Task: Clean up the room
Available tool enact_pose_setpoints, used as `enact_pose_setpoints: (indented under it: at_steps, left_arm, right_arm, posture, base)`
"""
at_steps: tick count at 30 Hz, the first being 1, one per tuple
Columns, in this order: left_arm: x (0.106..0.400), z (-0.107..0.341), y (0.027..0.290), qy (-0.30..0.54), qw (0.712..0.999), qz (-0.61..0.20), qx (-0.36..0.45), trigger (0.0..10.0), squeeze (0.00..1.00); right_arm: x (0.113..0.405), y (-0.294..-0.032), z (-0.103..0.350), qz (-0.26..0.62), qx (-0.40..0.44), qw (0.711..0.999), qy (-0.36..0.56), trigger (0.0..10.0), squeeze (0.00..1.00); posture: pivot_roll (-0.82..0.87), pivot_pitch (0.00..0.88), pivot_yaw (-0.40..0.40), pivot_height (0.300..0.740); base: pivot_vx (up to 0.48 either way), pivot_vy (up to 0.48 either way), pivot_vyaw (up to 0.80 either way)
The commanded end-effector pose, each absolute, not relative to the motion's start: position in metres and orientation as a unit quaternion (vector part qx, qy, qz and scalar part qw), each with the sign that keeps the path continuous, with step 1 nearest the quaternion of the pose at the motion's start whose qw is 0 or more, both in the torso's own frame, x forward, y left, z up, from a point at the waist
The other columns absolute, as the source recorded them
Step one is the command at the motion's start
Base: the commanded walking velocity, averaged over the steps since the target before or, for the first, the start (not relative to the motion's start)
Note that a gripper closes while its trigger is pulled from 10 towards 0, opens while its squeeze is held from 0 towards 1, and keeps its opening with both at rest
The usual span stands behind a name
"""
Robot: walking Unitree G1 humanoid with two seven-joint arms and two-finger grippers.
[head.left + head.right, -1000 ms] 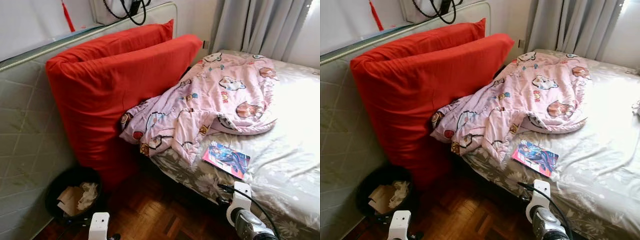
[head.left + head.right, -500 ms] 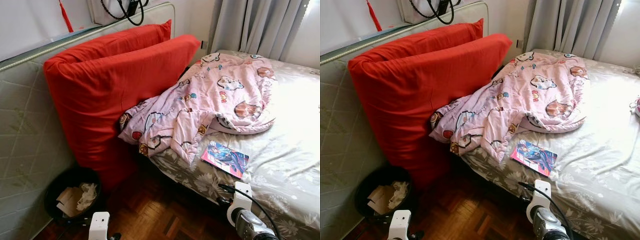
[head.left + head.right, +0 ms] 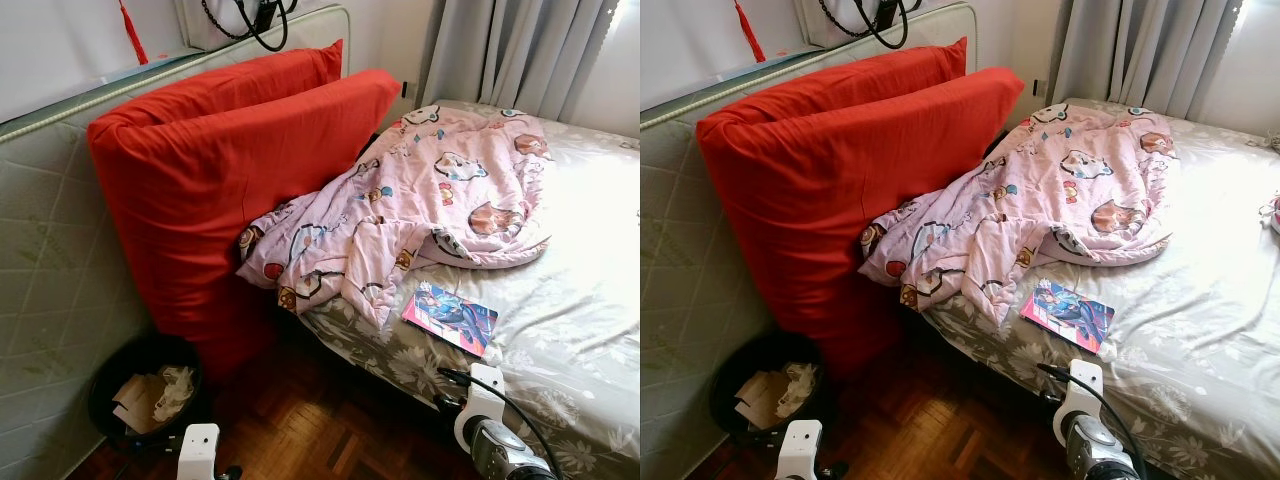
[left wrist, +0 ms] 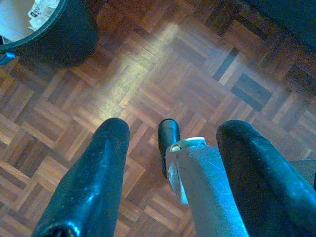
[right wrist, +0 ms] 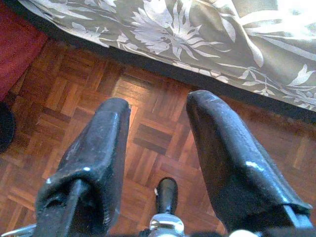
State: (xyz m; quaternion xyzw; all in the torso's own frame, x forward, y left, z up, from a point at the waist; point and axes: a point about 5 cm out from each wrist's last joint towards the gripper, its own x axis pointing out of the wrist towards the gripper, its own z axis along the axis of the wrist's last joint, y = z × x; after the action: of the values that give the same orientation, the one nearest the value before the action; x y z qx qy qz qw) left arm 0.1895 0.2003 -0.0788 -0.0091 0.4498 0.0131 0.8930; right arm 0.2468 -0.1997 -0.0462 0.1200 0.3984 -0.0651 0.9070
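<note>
Fingers apart, blanket beside book

You see very little change here. The whole picture slides a tiny bit, so your camera is what moves, not the things. The top corner of the red cushion now sits a little more to the left in the left eye view. The pink blanket and the book slide the same small way with it. At the far right edge of the bed, a small pink thing now peeks in a bit more clearly.
</note>
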Motion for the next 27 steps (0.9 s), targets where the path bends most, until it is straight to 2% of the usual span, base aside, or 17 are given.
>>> enact_pose_setpoints:
  at_steps: [1,27]
  left_arm:
    - [0.1892,-0.0789,0.2004,0.45,0.893,0.012,-0.008,10.0,0.0]
    - [0.1873,-0.0799,0.1995,0.451,0.893,0.006,-0.004,10.0,0.0]
  right_arm:
    - [0.2473,-0.1987,-0.0461,-0.067,0.126,0.905,0.4,10.0,0.0]
    - [0.2451,-0.1992,-0.0475,-0.064,0.12,0.905,0.402,10.0,0.0]
  posture:
    - [0.09,0.0,0.0,0.74]
    - [0.08,0.0,0.006,0.74]
  base:
    - [0.247,0.0,0.0]
    - [0.283,0.0,0.0]
